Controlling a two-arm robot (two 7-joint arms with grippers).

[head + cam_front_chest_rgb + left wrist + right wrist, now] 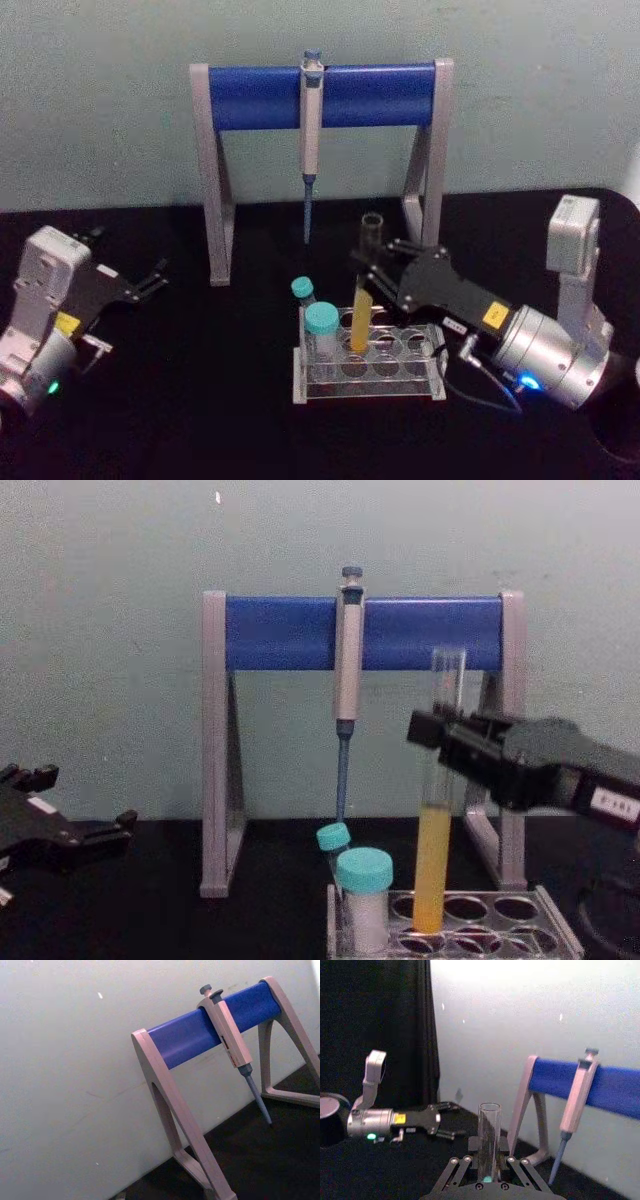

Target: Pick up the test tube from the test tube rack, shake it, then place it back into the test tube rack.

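Observation:
The test tube [362, 320], clear glass with yellow liquid in its lower part, is held nearly upright with its round bottom just above the test tube rack [372, 388]. My right gripper [372, 270] reaches in from the right and is shut on the tube's clear upper part. In the chest view the gripper [432, 730] clasps the test tube [434, 865] above the rack [560, 932]. In the right wrist view the tube [489, 1130] rises between the fingers. My left gripper [152, 280] rests open at the far left, well away from the rack.
A short teal-capped white tube [322, 328] and a thin teal-capped tube [303, 291] stand in the rack's left end. Behind the rack stands the grey-and-blue pipette stand [260, 97] with a pipette [311, 120] hanging from it. The table is black.

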